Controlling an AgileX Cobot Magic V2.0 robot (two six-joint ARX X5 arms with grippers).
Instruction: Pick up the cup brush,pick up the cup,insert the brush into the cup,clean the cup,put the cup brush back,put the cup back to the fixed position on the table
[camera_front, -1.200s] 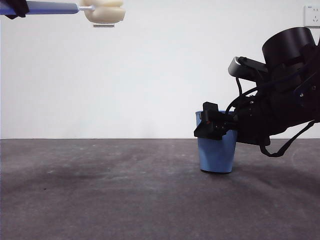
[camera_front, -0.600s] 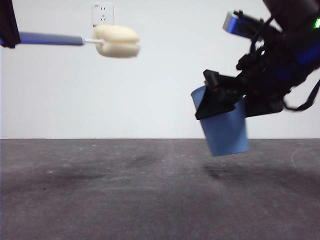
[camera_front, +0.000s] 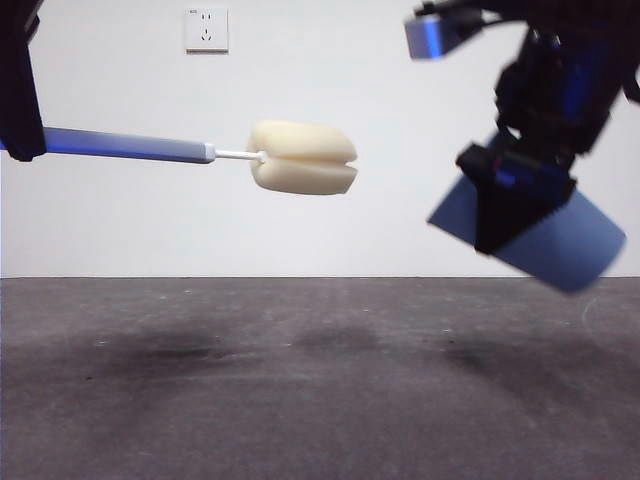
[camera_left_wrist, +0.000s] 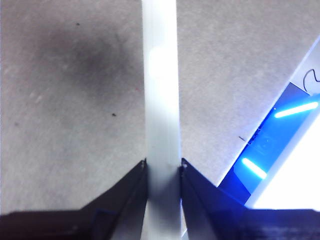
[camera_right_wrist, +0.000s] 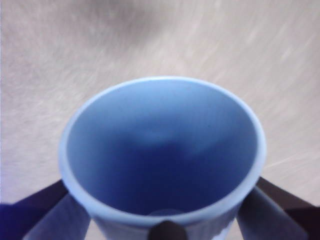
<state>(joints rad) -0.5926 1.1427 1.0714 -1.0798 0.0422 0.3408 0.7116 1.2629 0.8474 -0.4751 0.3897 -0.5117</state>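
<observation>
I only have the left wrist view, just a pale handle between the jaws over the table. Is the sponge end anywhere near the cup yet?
Observer: Not yet. In the front view the cup brush lies level in the air, its sponge head apart from the cup.
Operator: Is the cup on the table?
Observer: No, the right gripper holds it in the air, tilted, mouth toward the brush.
Operator: Anything inside it?
Observer: The right wrist view shows a bare blue inside.
</observation>
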